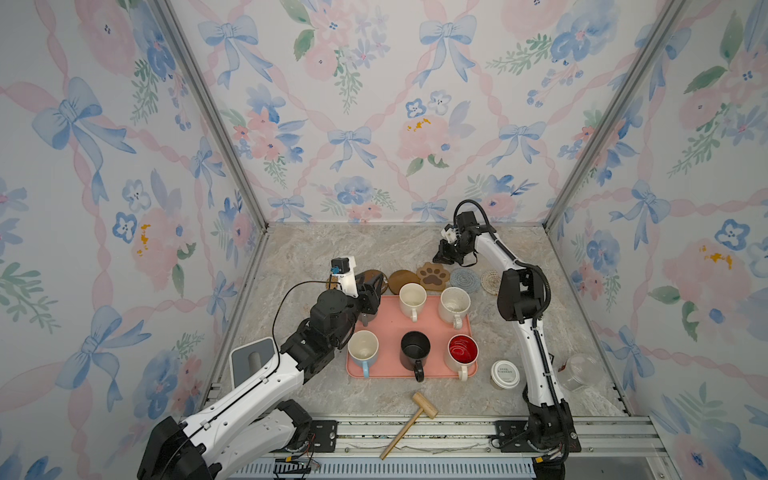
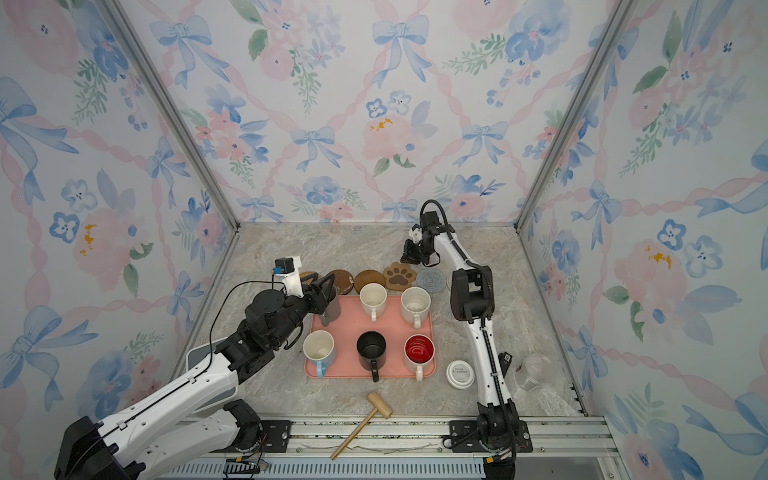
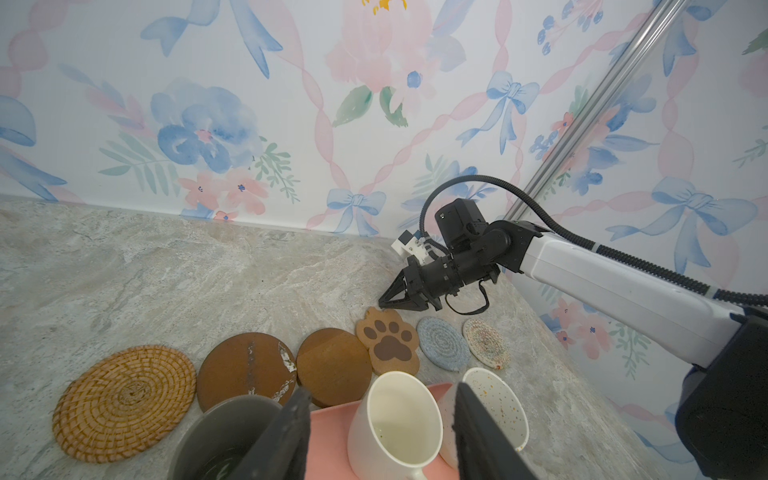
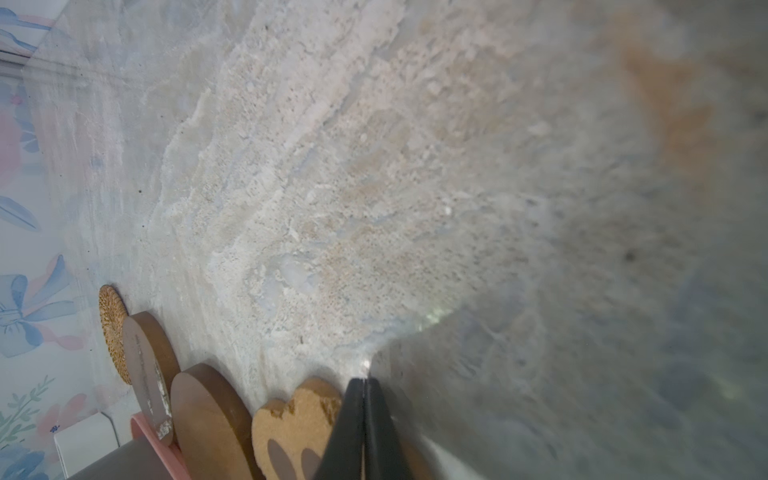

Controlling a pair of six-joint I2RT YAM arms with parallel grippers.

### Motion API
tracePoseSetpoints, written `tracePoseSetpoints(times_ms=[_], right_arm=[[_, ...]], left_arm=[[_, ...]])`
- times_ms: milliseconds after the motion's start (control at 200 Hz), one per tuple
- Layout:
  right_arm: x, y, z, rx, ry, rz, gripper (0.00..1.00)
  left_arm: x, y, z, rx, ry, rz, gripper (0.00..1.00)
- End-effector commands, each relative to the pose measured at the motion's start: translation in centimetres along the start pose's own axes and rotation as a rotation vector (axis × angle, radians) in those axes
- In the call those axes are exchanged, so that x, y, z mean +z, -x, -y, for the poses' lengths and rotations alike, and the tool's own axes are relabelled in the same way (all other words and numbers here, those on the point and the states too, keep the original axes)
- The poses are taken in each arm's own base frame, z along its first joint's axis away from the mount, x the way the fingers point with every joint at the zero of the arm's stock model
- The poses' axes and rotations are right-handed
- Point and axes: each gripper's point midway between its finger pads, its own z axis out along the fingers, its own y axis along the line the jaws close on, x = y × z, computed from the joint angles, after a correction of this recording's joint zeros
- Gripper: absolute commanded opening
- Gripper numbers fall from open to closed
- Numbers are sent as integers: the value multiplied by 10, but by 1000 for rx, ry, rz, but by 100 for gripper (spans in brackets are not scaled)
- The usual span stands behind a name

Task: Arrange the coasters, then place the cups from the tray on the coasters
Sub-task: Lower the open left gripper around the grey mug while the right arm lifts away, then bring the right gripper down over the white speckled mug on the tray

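Paper cup (image 1: 505,375) — lid print unreadable, near tray (image 1: 386,322)

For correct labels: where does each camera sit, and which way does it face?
Top views: high in front, looking down on the flat pink tray; both arms show.
Left wrist: near tray, facing back wall; left gripper, right gripper show.
Right wrist: low, facing tabletop; shut right gripper shows.
Shared by wrist views: brown paw-shaped coaster.

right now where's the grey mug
In a top view the grey mug stands at the far left corner of the pink tray, left of the cream mug, beside the left gripper.
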Motion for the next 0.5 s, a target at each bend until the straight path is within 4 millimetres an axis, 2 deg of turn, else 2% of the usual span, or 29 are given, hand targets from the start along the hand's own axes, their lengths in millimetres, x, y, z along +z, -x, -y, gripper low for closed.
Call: tracePoseSetpoints(times_ms=[0,330,495], right_arm=[[7,-21,15,15,-56,-80,7],[2,-29,12,2,-54,-99,6],[-2,-24,7,16,-28,-80,6]], left_arm=[[-4,3,2,9,-11,24,52],[-9,5,-1,6,-5,40,52],[-10,4,0,4,-9,37,52]])
